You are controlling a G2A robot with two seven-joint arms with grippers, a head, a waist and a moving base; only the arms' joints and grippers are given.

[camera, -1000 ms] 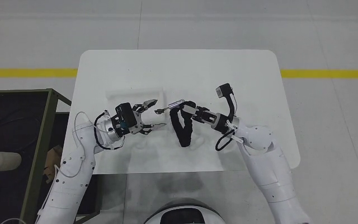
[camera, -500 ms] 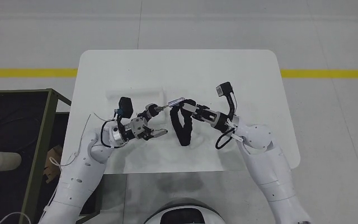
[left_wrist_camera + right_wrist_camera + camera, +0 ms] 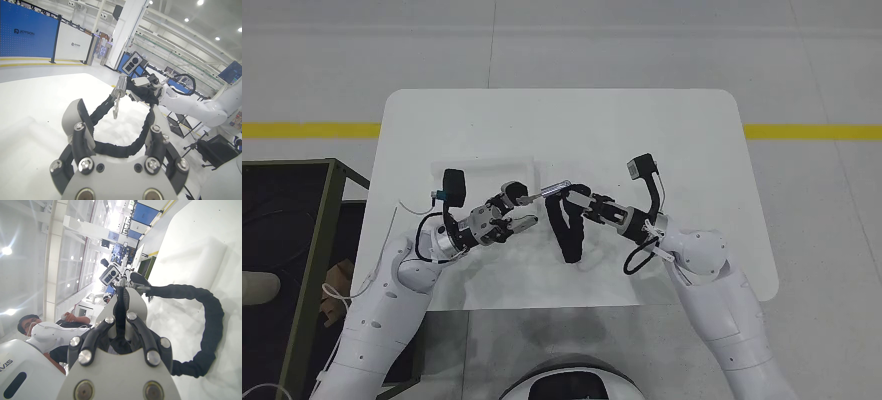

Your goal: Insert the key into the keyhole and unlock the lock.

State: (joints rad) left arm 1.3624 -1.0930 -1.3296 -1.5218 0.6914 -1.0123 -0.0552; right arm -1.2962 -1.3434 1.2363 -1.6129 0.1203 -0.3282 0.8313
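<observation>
1. Nearest me, the left end effector (image 3: 117, 106) hangs just short of the lock's key end. Its fingers (image 3: 83, 113) are spread apart and grip nothing.
2. In the gap beyond them, the key (image 3: 115, 110) sits in the keyhole (image 3: 118, 92). It dangles from the end of the lock (image 3: 120, 85), a silver barrel, and touches neither finger.
3. Over the last second the left wrist has rolled round while staying close to that key end, and the barrel has barely shifted. I judge the key is now seated and let go. I cannot tell whether it has been turned.
4. Past the barrel, the right end effector (image 3: 122, 291) is clamped on the black sleeved cable (image 3: 213, 317) just behind the lock, holding it above the surface (image 3: 662, 130).
5. The rest of the cable droops in a loop toward the surface, back on the robot's side.
6. The cable looks joined to the barrel, so the unlocking seems unfinished. The left fingers would likely need to close on the key's bow and twist while the right holds firm. A loose pinch could knock the key askew.
</observation>
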